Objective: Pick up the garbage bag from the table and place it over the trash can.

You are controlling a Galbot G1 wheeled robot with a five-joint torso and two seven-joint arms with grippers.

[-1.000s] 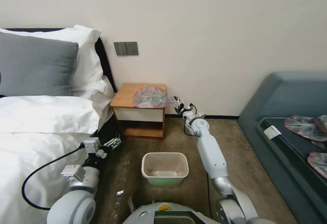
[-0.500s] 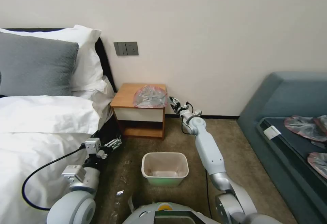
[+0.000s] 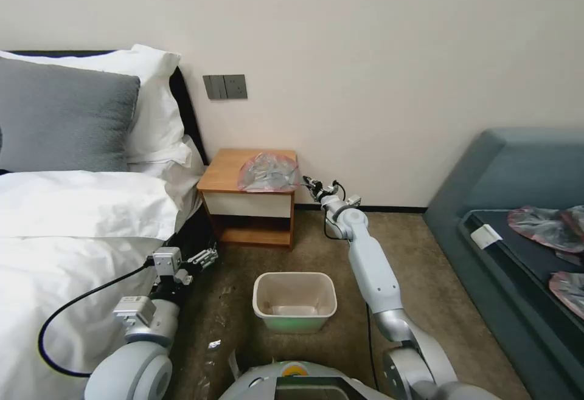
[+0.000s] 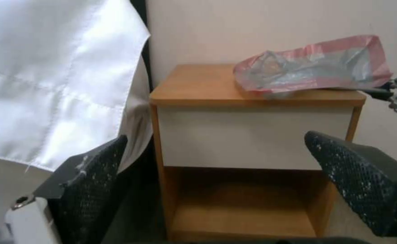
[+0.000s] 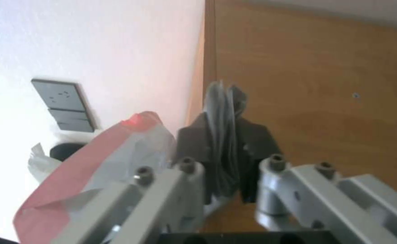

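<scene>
Two grippers: right gripper (image 3: 308, 182) pinched on crinkly grey pink-rimmed garbage bag (image 3: 268, 172) atop light-brown wooden table (image 3: 226, 172); left gripper (image 3: 207, 257) spread wide, empty.

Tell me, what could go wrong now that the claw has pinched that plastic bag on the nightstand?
The right gripper is shut on only a thin fold of the garbage bag, so the slippery plastic might slide out or tear when lifted. The rest of the bag lies crumpled on the table, so it may come up bunched rather than open, making it awkward to spread over the trash can. The left gripper hangs low beside the bed.
</scene>
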